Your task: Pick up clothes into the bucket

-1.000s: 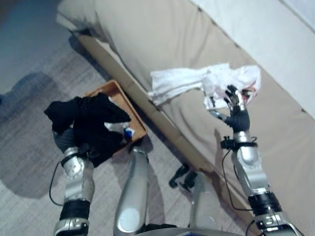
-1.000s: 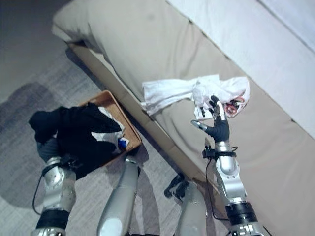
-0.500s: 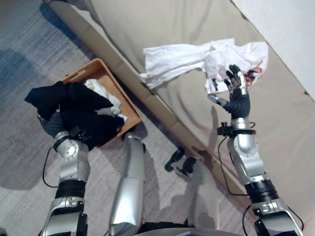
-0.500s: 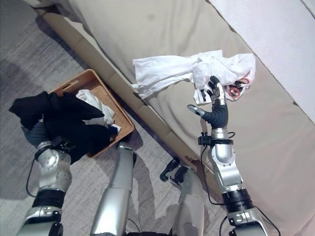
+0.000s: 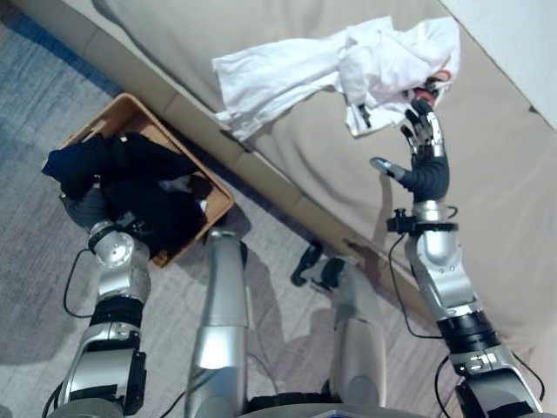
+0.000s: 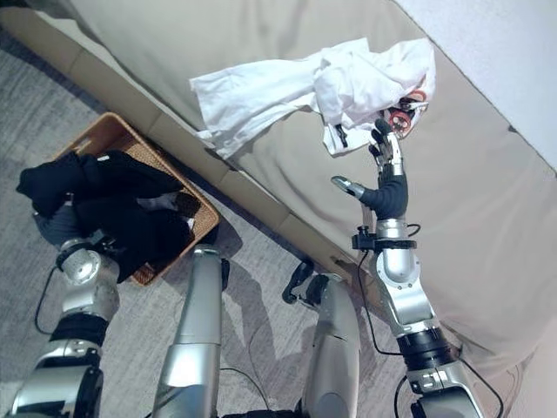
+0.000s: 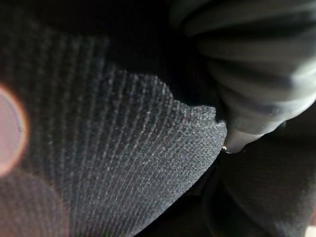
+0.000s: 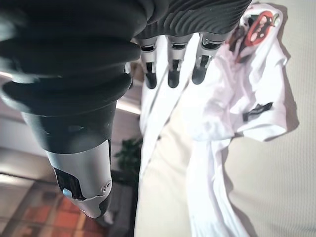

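Right hand (image 5: 425, 174) splayed just below white clothes (image 5: 331, 70); left hand buried in black garment (image 5: 130, 187)

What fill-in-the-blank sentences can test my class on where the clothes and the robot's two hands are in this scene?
1. The white garment lies on the beige ____.
2. The black garment hangs over a brown ____ on the floor.
3. The right hand, its fingers straight, is raised beside the ____ garment.
4. The left hand is buried under the ____ garment.

Missing words: sofa; basket; white; black
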Available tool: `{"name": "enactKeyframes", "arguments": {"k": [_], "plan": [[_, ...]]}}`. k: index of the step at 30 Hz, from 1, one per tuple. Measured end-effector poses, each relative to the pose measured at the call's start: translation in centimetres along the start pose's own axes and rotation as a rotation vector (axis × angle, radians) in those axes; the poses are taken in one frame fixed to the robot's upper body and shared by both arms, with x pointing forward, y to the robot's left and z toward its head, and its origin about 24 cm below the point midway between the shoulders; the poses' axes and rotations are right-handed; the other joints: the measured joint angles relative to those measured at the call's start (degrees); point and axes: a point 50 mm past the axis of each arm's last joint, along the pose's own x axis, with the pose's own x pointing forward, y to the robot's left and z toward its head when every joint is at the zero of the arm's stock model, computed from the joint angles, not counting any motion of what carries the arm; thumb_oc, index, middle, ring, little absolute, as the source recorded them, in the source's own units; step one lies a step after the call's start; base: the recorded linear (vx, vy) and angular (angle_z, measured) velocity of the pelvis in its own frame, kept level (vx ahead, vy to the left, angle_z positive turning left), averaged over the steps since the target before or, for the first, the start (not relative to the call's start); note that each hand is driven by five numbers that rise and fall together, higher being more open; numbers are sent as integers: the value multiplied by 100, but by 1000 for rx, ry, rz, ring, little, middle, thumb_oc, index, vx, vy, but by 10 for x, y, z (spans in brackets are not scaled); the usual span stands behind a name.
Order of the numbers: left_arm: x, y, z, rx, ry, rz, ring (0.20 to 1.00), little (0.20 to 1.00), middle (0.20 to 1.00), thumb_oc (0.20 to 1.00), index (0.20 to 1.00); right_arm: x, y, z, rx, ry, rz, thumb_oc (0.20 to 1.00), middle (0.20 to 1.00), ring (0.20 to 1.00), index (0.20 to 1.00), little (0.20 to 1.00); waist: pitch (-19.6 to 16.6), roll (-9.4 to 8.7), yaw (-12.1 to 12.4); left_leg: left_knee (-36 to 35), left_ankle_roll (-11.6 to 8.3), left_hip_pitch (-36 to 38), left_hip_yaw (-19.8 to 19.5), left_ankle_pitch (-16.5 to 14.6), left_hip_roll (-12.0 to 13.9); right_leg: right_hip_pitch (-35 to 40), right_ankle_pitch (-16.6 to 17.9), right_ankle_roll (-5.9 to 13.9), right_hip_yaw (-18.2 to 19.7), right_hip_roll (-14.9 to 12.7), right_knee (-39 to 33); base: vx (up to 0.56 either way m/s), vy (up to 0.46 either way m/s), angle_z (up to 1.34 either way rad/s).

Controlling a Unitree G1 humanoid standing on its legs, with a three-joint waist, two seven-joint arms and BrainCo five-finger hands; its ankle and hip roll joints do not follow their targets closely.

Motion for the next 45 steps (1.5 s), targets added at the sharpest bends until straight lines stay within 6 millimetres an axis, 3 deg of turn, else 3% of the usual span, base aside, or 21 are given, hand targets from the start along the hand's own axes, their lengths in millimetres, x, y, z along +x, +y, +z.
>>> {"name": "enactKeyframes", "arguments": {"k": [6, 8, 14, 15, 27, 33, 39, 45], "plan": [[10, -15, 4, 7, 29, 10, 200, 200, 200, 200, 200, 2, 0, 3, 5, -12, 4, 1000, 1000, 1000, 1000, 1000, -2, -35, -44, 63, -9, -79, 4, -55, 23, -60, 2, 3, -4, 19, 4, 2, 2, -1], [14, -11, 5, 44, 32, 21, 200, 200, 200, 200, 200, 5, 2, 5, 13, -23, 9, 1000, 1000, 1000, 1000, 1000, -5, -40, -157, 108, -6, -109, 4, -82, 44, -72, 5, 10, -3, 43, 3, 15, 3, -7], [18, -2, 0, 112, 63, 34, 209, 209, 209, 209, 209, 8, 1, 7, 13, -33, 21, 1000, 1000, 1000, 1000, 1000, -48, -105, -181, 166, 2, -171, 15, -156, 125, -137, 4, 8, 23, 125, -13, 15, -1, -6], [17, -2, -2, 115, 70, 28, 1000, 1000, 1000, 1000, 1000, 9, 0, 8, 10, -35, 25, 1000, 1000, 1000, 1000, 1000, -57, -117, -176, 166, 1, -183, 11, -157, 125, -147, 4, 8, 20, 125, -13, 0, 0, 0], [22, 10, -20, 192, 216, 46, 1000, 1000, 1000, 1000, 1000, 11, 2, 17, 20, -72, 58, 1000, 1000, 1000, 1000, 1000, -223, -357, -165, 93, -1, -101, 38, -159, 125, -81, 8, 12, 26, 120, -85, 0, 0, 0], [15, 15, -32, 54, 305, 117, 1000, 1000, 1000, 1000, 1000, 8, 4, 18, 24, -72, 69, 1000, 1000, 1000, 1000, 1000, -245, -360, -135, -389, 91, 280, 147, -71, 157, 240, 187, 127, 0, 156, -535, -6, -18, 1], [-7, -9, -36, -139, 300, 125, 1000, 1000, 1000, 1000, 1000, 0, 7, 11, 19, -30, 71, 1000, 1000, 1000, 1000, 1000, -272, -352, 30, -1092, 17, 936, 261, 165, 188, 818, 386, 212, -51, 222, -1187, -8, -43, 2], [-36, -3, -30, -192, 190, 152, 1000, 1000, 1000, 1000, 1000, -11, 3, 2, -22, 19, 49, 1000, 1000, 1000, 1000, 1000, -277, -337, 242, -1777, 7, 1834, 354, 308, 272, 1613, 504, 245, -123, 319, -1814, 1, -31, -2]]}}
